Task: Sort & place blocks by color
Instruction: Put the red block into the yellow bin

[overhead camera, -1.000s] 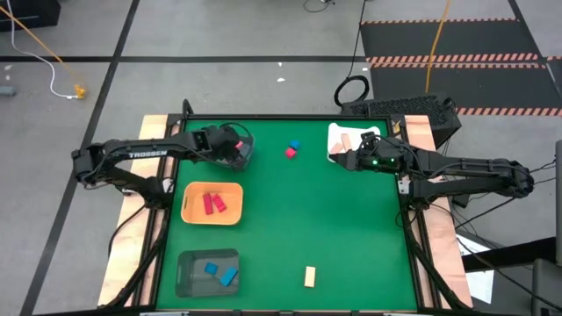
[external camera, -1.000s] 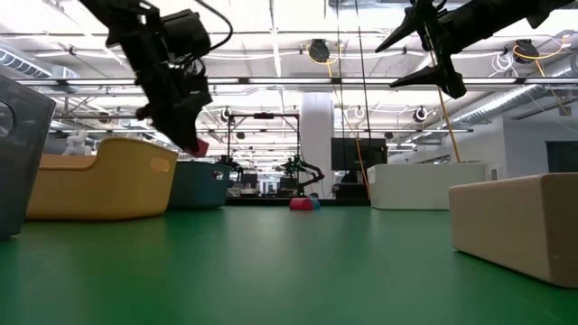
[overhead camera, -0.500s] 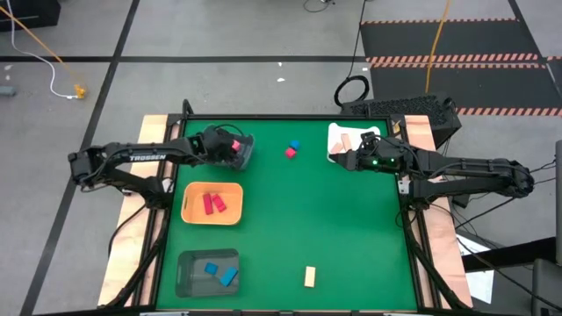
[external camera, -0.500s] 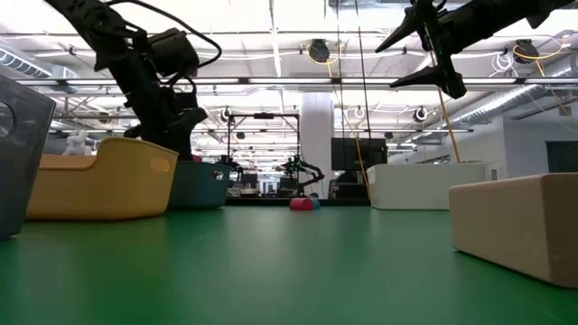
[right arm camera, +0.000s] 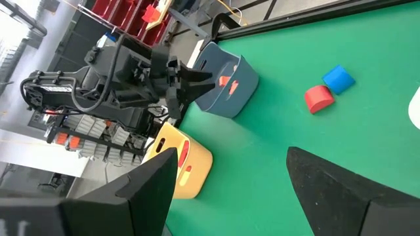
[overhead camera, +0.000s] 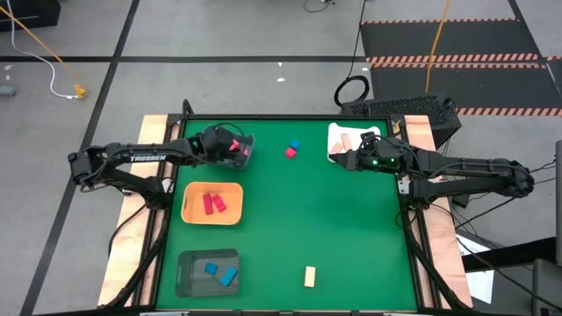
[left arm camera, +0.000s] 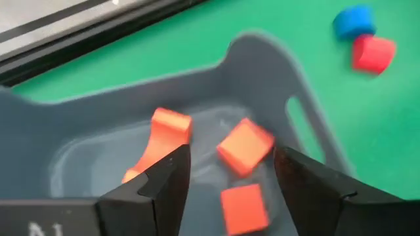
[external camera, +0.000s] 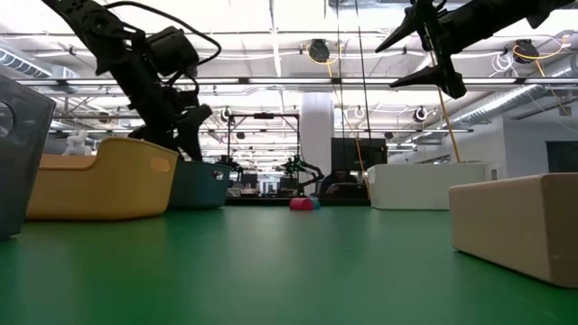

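Red blocks point(left arm camera: 244, 145) lie under the spread left gripper point(left arm camera: 231, 176) — (in a grey tray point(left arm camera: 275, 72)).

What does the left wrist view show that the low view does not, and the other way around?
Only the left wrist view shows inside the grey bin: three red blocks lie there, between the left gripper's open fingers. Only the low view shows the tan block close to the camera, the orange tray, the white tray and the right gripper raised high. Both show the loose red block and blue block on the green mat.
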`<action>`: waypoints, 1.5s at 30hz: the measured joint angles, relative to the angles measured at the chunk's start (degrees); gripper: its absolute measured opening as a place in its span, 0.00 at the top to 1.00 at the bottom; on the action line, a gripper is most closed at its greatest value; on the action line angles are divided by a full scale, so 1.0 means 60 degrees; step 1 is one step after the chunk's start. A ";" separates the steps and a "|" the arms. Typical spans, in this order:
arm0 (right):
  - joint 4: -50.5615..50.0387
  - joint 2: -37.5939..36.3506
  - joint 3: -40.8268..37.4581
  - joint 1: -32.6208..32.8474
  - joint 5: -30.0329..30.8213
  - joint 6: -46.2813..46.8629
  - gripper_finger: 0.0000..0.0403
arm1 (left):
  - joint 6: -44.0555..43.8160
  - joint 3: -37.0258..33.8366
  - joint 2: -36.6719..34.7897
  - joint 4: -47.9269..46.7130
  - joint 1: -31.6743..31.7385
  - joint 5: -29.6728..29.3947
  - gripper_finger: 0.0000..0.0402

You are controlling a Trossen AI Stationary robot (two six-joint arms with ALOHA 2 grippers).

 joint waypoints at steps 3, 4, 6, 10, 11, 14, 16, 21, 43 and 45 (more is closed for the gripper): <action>0.0000 0.0000 0.0000 -0.0003 -0.0001 -0.0004 0.31 | -0.0100 0.0000 0.0000 0.0665 -0.0010 0.0307 0.42; 0.0000 0.0000 0.0001 -0.0001 -0.0003 -0.0004 0.31 | -0.0088 0.0000 0.0000 0.0940 -0.0027 0.0466 0.41; 0.0000 0.0000 0.0000 -0.0001 -0.0002 -0.0001 0.31 | 0.0128 0.0000 0.0000 0.1527 -0.0122 0.0757 0.40; 0.0000 0.0000 0.0001 -0.0003 -0.0002 -0.0004 0.31 | 0.0960 0.0000 0.0000 0.2661 -0.0504 0.0976 0.40; 0.0000 0.0000 0.0001 -0.0001 -0.0002 -0.0003 0.31 | 0.1218 0.0000 0.0000 0.2950 -0.0617 0.0973 0.40; 0.0000 0.0000 0.0002 -0.0002 0.0000 -0.0004 0.31 | 0.2010 0.0000 0.0000 0.3763 -0.0970 0.0980 0.40; 0.0000 0.0000 0.0000 0.0000 -0.0004 0.0000 0.31 | 0.2567 0.0000 0.0035 0.4204 -0.1198 0.0976 0.40; 0.0000 0.0000 0.0000 -0.0002 0.0000 -0.0002 0.31 | 0.3507 0.0000 0.0520 0.5178 -0.1682 0.0975 0.40; 0.0000 0.0000 0.0000 -0.0001 -0.0002 -0.0002 0.31 | 0.2877 0.0739 0.3530 0.7683 -0.2524 0.0979 0.40; 0.0000 0.0000 0.0002 -0.0001 -0.0004 -0.0002 0.31 | 0.2877 0.0862 0.3704 0.7653 -0.2521 0.0980 0.40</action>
